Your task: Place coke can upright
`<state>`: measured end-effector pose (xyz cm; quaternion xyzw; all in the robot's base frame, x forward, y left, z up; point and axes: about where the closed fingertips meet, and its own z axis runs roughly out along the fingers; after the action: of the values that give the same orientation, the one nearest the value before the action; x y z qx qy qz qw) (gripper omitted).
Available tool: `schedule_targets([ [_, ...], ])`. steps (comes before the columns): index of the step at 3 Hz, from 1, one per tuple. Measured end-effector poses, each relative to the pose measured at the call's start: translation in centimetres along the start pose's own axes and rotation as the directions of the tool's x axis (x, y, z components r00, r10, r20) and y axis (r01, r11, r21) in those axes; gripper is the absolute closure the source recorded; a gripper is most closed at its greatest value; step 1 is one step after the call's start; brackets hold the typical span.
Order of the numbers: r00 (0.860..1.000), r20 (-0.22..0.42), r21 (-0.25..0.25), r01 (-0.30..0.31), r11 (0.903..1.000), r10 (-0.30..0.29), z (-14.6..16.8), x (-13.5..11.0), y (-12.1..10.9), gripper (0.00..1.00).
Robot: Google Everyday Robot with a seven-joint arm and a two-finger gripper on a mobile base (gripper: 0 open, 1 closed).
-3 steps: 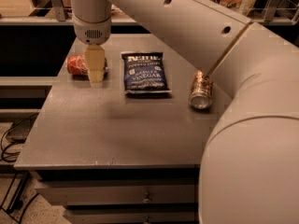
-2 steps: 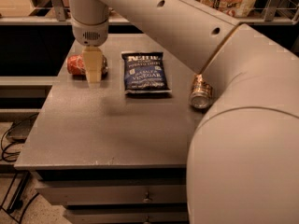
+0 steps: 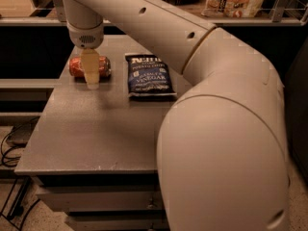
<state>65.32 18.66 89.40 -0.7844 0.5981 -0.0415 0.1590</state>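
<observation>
Camera view: gripper [image 3: 91,79] over lying coke can [image 3: 75,66]; chip bag [image 3: 149,75] beside.

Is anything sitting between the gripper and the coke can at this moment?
Nothing visible does. The gripper sits right at the coke can, overlapping its middle, and the can lies on its side on the table. The chip bag lies apart, further right in the picture.

arm [image 3: 226,143]: fat cream tubes, rounded joints, small dark holes | wrist [image 3: 85,38]: grey vented collar | pincer [image 3: 92,83]: pale yellowish, overlapping the coke can [image 3: 74,66]
</observation>
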Motion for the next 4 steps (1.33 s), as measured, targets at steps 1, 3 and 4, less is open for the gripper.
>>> schedule_targets([
  [1,0.999,-0.034,-0.001,0.015,0.9999,-0.015,1.4,0.0,-1.0,0.0],
  [3,0.982,-0.186,-0.011,0.038,0.9992,-0.039,3.6,1.1,-1.7,0.0],
  [4,0.974,-0.22,-0.019,0.045,0.9988,-0.048,4.2,1.4,-1.8,0.17],
])
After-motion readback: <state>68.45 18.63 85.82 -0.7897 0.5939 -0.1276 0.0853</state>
